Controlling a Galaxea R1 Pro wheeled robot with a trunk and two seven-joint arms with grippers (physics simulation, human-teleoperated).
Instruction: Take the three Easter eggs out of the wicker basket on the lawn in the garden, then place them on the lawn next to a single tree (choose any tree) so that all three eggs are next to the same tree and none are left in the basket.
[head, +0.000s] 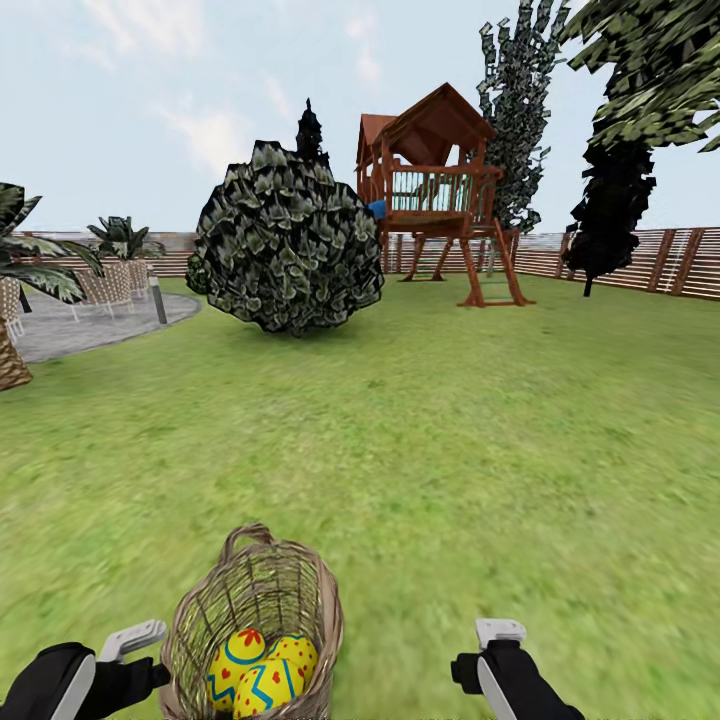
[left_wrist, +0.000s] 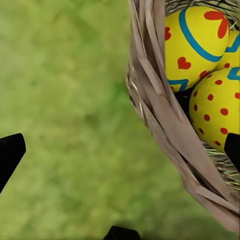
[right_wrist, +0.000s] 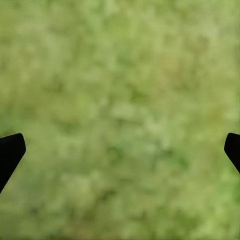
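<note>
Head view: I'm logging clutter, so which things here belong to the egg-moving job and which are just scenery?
Job:
Easter eggs
wicker basket
lawn
left pincer, right pincer, both open

Scenery:
round dark bush
playhouse
fence
paved patio

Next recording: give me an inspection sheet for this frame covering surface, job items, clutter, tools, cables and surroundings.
Surface: lawn, mottled green grass, flat.
Job's things: wicker basket on the grass between the arms; three Easter eggs inside it, none taken out yet.
Clutter: nothing seen on the grass near the basket.
Tools: left tool open, beside the basket's rim; right tool open over bare grass, holding nothing.
Cables: nothing seen.
Surroundings: round dark bush, wooden playhouse, slatted fence, paved patio with chairs at far left.
</note>
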